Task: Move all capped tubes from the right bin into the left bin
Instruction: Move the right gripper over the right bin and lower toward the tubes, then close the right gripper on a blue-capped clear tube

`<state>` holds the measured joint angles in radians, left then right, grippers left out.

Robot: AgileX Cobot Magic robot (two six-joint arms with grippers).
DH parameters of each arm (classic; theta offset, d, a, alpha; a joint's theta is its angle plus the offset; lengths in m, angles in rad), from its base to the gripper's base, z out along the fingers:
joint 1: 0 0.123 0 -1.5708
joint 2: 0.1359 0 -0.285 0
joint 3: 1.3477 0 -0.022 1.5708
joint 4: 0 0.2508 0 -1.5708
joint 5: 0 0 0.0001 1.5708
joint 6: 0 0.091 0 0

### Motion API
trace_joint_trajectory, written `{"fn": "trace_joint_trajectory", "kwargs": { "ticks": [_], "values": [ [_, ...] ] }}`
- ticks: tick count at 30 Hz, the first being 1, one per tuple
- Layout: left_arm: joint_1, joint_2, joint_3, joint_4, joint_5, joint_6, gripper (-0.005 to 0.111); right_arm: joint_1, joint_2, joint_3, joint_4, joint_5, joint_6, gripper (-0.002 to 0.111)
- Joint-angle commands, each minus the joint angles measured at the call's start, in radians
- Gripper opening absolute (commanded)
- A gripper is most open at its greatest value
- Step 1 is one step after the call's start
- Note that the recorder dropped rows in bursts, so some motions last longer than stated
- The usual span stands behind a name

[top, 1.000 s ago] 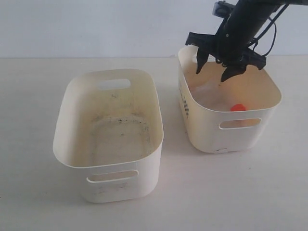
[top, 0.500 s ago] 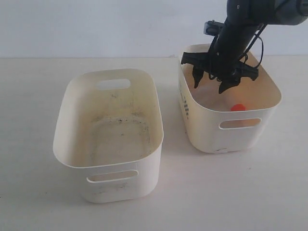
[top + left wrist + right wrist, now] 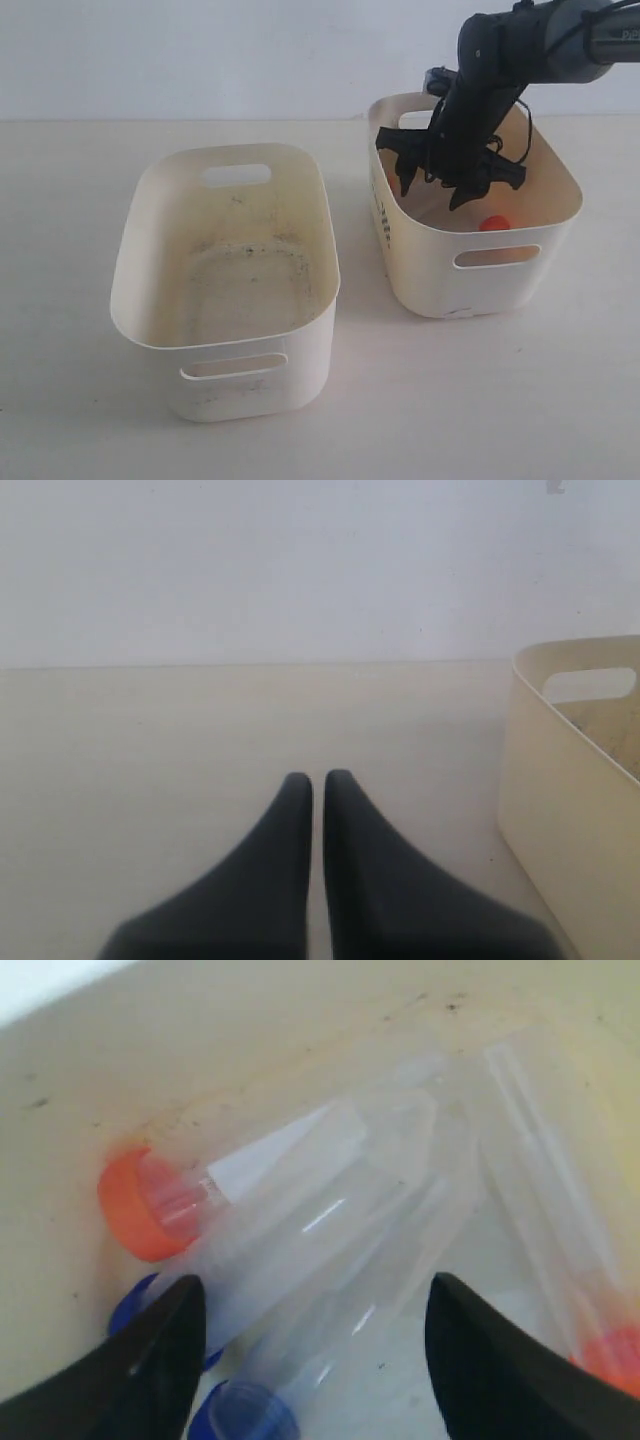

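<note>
Cream right bin [image 3: 425, 275]: right tool [image 3: 432, 197] spread w/in rim, above capped tubes [image 3: 300, 1210].

left pincer [image 3: 312, 778]: fingers pressed together, pointing level | right pincer [image 3: 432, 191]: fingers spread wide, pointing down

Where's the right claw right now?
Exterior view, right side: the right claw is open, dipped inside the right bin, just above the capped tubes.

Clear glossy plastic capped tubes [image 3: 300, 1200], smooth cream plastic right bin [image 3: 430, 270], matt table [image 3: 480, 400]
</note>
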<state>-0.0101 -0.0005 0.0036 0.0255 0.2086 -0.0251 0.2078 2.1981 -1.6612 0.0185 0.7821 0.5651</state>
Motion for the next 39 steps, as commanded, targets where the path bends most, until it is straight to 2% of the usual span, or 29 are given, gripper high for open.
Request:
{"fn": "trace_joint_trajectory", "kwargs": {
  "ticks": [1, 3, 4, 8, 10, 25, 27, 29, 31, 33, 36, 37, 39],
  "values": [
    [0.000, 0.000, -0.004, -0.006, -0.006, -0.010, 0.004, 0.001, 0.031, -0.002, -0.018, 0.015, 0.003, 0.061],
    [0.000, 0.000, -0.004, -0.006, -0.006, -0.010, 0.004, 0.001, 0.035, -0.002, -0.034, 0.015, 0.009, 0.057],
    [0.000, 0.000, -0.004, -0.006, -0.006, -0.010, 0.004, 0.001, 0.035, -0.002, -0.037, 0.015, 0.009, 0.051],
    [0.000, 0.000, -0.004, -0.006, -0.006, -0.010, 0.004, 0.001, 0.035, -0.002, -0.041, 0.032, 0.002, 0.013],
    [0.000, 0.000, -0.004, -0.006, -0.006, -0.010, 0.004, 0.001, 0.035, -0.002, -0.041, 0.040, -0.005, 0.000],
    [0.000, 0.000, -0.004, -0.006, -0.006, -0.010, 0.004, 0.001, -0.068, -0.002, -0.054, 0.081, -0.023, 0.000],
    [0.000, 0.000, -0.004, -0.006, -0.006, -0.010, 0.004, 0.001, -0.068, -0.002, -0.054, 0.079, -0.017, 0.005],
    [0.000, 0.000, -0.004, -0.006, -0.006, -0.010, 0.004, 0.001, -0.068, -0.002, -0.054, 0.077, -0.017, 0.016],
    [0.000, 0.000, -0.004, -0.006, -0.006, -0.010, 0.004, 0.001, -0.068, -0.002, -0.060, 0.077, -0.017, 0.033],
    [0.000, 0.000, -0.004, -0.006, -0.006, -0.010, 0.004, 0.001, -0.064, -0.002, -0.074, 0.084, -0.017, 0.059],
    [0.000, 0.000, -0.004, -0.006, -0.006, -0.010, 0.004, 0.001, -0.052, -0.002, -0.079, 0.110, -0.017, 0.090],
    [0.000, 0.000, -0.004, -0.006, -0.006, -0.010, 0.004, 0.001, -0.047, -0.002, -0.079, 0.115, -0.017, 0.094],
    [0.000, 0.000, -0.004, -0.006, -0.006, -0.010, 0.004, 0.001, -0.031, -0.002, -0.079, 0.121, -0.017, 0.094]
  ]
}}
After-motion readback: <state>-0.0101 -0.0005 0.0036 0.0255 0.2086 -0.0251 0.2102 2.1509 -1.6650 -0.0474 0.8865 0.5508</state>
